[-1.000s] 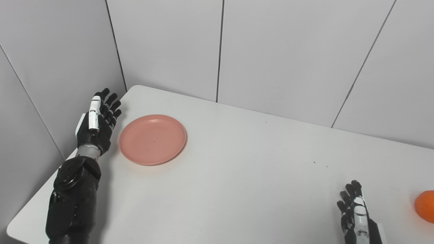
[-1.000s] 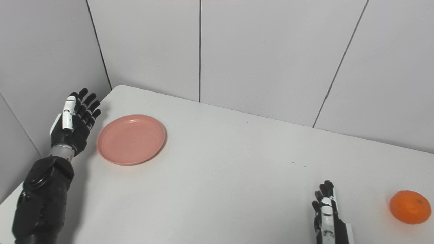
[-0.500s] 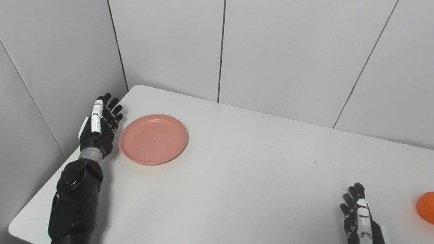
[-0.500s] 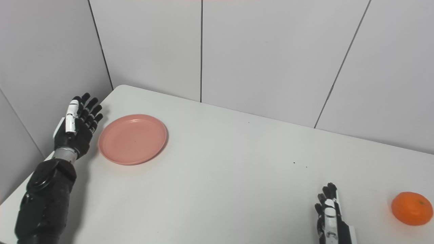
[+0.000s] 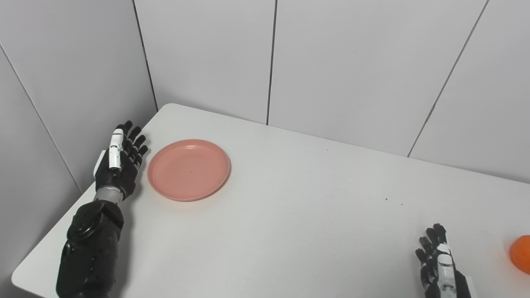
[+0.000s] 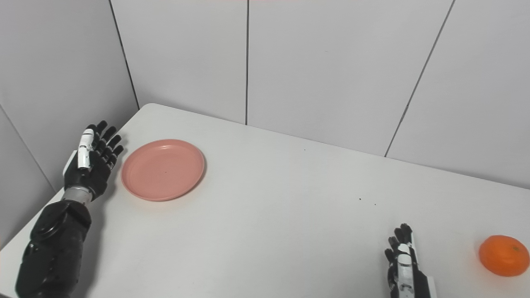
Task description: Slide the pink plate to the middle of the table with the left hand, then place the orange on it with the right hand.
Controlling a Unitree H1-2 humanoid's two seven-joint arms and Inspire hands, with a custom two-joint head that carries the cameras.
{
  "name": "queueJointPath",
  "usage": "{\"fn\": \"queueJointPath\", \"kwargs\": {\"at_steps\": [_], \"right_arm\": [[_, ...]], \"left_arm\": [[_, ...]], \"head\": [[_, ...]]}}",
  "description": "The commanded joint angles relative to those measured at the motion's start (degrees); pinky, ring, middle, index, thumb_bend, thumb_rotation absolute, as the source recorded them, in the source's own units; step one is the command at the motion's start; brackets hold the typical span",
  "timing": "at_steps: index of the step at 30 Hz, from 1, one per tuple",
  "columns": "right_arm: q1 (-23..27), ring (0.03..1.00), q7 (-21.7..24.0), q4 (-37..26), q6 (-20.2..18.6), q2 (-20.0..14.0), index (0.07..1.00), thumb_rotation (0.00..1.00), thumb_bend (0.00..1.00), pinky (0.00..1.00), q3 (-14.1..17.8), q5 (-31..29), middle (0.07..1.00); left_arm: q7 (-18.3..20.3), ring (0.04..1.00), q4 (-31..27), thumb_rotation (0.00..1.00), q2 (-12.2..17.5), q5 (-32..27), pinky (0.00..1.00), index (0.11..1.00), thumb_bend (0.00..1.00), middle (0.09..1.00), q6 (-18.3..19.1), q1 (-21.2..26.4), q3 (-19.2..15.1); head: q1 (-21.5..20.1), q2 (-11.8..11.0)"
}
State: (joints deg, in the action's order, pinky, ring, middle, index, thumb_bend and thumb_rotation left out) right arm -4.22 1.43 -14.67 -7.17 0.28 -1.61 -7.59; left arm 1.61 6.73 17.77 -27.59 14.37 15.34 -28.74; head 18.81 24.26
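A round pink plate (image 5: 189, 169) lies flat on the white table (image 5: 290, 215), toward its far left. My left hand (image 5: 119, 159) stands just left of the plate with a small gap, open, fingers stretched and holding nothing. An orange (image 6: 504, 255) rests near the table's right side, cut off at the picture's edge in the left eye view. My right hand (image 6: 403, 265) sits low at the bottom right, open and empty, some way left of the orange.
Grey wall panels close in behind the table and along its left side, close to my left hand. The table's rounded left corner (image 5: 20, 277) lies near my left forearm. A few dark specks (image 5: 393, 201) mark the tabletop.
My left hand has dropped slightly and stays beside the plate, apart from it. The whole picture has shifted a little, so the camera moved. Plate and orange have not moved.
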Motion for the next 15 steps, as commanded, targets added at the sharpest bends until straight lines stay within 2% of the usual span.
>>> {"fn": "queueJointPath", "kwargs": {"at_steps": [1,6,15], "right_arm": [[1.3,1.0,0.6,-1.8,0.0,-0.2,1.0,1.0,0.12,1.0,0.3,-0.6,1.0],[1.4,1.0,0.6,-1.8,0.0,-0.2,1.0,1.0,0.12,1.0,0.3,-0.9,1.0],[1.4,1.0,0.2,-1.8,0.1,0.0,1.0,1.0,0.11,1.0,0.4,-0.3,1.0]], "left_arm": [[1.4,0.991,-0.7,1.0,1.4,-0.6,1.0,0.979,0.3,0.985,-2.7,1.0,-0.2],[1.9,0.989,1.0,1.0,1.4,-1.6,1.0,0.974,0.3,0.983,-2.8,1.1,-0.8],[5.4,0.997,6.5,1.0,2.4,-3.5,1.0,0.979,0.3,0.996,-3.7,1.5,-0.7]], "head": [[0.1,0.0],[0.0,-0.1],[-0.2,0.0]]}}
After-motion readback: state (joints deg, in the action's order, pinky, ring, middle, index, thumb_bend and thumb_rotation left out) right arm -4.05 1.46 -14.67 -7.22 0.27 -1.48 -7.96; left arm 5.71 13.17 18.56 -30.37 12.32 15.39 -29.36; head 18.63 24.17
